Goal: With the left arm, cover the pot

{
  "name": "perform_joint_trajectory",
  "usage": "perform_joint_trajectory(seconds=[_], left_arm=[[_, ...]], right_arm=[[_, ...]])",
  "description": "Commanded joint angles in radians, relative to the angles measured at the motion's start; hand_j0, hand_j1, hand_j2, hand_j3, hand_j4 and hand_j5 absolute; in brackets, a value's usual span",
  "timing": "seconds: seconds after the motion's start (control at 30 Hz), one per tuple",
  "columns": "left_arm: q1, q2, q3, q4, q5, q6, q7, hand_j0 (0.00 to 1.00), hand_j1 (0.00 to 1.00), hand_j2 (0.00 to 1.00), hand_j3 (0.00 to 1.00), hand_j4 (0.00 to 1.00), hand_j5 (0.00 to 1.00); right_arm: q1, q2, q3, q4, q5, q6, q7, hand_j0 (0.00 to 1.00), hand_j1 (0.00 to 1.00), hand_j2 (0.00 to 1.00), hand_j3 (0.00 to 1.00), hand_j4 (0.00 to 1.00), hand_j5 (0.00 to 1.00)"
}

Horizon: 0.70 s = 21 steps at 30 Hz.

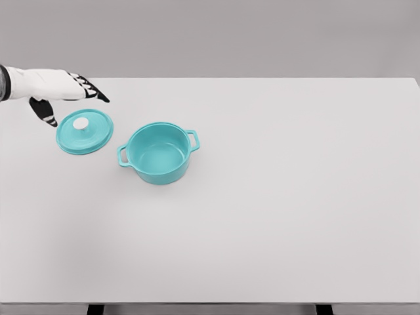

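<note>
The teal pot (pixel 158 153) sits uncovered a bit left of center on the table, two small side handles sticking out, nothing inside. Its matching lid (pixel 84 131) lies flat on the surface just to the left, white knob up, close to the pot but not touching. The left hand (pixel 62 92) hovers right above the lid's far edge, fingers spread and holding nothing. The table (pixel 295 197) is plain pale grey, with a grey wall behind it.

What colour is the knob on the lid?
The knob is white, on the teal lid; it shows best in the head view.
</note>
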Motion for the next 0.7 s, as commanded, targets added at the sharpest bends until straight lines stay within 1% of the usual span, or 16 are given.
perform_joint_trajectory(seconds=[0.0,0.1,0.13,0.17,0.2,0.23,0.3,0.37,0.43,0.5,0.57,0.67], left_arm=[[0.000,-0.010,-0.012,0.015,0.003,0.002,0.000,1.00,1.00,1.00,1.00,1.00,1.00],[0.002,-0.004,-0.014,0.016,0.000,0.002,0.000,1.00,1.00,1.00,1.00,1.00,1.00],[0.005,-0.004,-0.014,0.018,0.000,0.002,0.000,0.96,0.96,0.96,0.96,0.96,0.96],[0.008,-0.005,-0.014,0.016,0.000,0.002,0.000,0.91,0.91,0.91,0.91,0.91,0.91],[0.009,-0.007,-0.014,0.018,0.000,0.002,0.000,0.82,0.82,0.82,0.82,0.82,0.82],[0.011,-0.012,-0.014,0.021,0.000,0.002,0.000,0.79,0.79,0.79,0.79,0.79,0.79],[0.020,-0.012,-0.014,0.031,0.000,0.002,0.000,0.79,0.79,0.79,0.79,0.79,0.79],[0.023,-0.024,-0.014,0.070,-0.001,0.002,0.000,0.80,0.80,0.80,0.80,0.80,0.80],[0.026,-0.025,-0.014,0.070,-0.003,0.002,0.000,0.80,0.80,0.80,0.80,0.80,0.80],[0.026,-0.038,-0.014,0.071,-0.038,0.002,0.000,0.80,0.80,0.80,0.80,0.80,0.80],[0.026,-0.042,-0.014,0.077,-0.040,0.002,0.000,0.80,0.80,0.80,0.80,0.80,0.80],[0.026,-0.074,-0.012,0.114,-0.056,0.002,0.000,0.80,0.80,0.80,0.80,0.80,0.80]], right_arm=[[0.000,0.000,-0.001,0.000,0.000,0.000,0.000,1.00,1.00,1.00,1.00,1.00,1.00],[0.000,0.000,0.000,0.000,0.000,0.000,0.000,1.00,1.00,1.00,1.00,1.00,1.00],[0.000,0.000,0.000,0.000,0.000,0.000,0.000,1.00,1.00,1.00,1.00,1.00,1.00],[0.000,0.000,0.000,0.000,0.000,0.000,0.000,1.00,1.00,1.00,1.00,1.00,1.00],[0.000,0.000,0.000,0.000,0.000,0.000,0.000,1.00,1.00,1.00,1.00,1.00,1.00],[0.000,0.000,-0.001,0.000,0.000,0.000,0.000,1.00,1.00,1.00,1.00,1.00,1.00],[0.000,0.000,0.000,0.000,0.000,0.000,0.000,1.00,1.00,1.00,1.00,1.00,1.00],[0.000,0.000,0.000,0.000,0.000,0.000,-0.001,1.00,1.00,1.00,1.00,1.00,1.00],[0.000,0.000,0.000,0.000,0.000,0.000,0.000,1.00,1.00,1.00,1.00,1.00,1.00],[0.000,0.000,0.000,0.000,0.000,0.000,0.000,1.00,1.00,1.00,1.00,1.00,1.00],[0.000,0.000,0.000,-0.001,0.000,0.000,0.000,1.00,1.00,1.00,1.00,1.00,1.00],[0.000,0.000,0.000,0.000,0.000,0.000,0.000,1.00,1.00,1.00,1.00,1.00,1.00]])
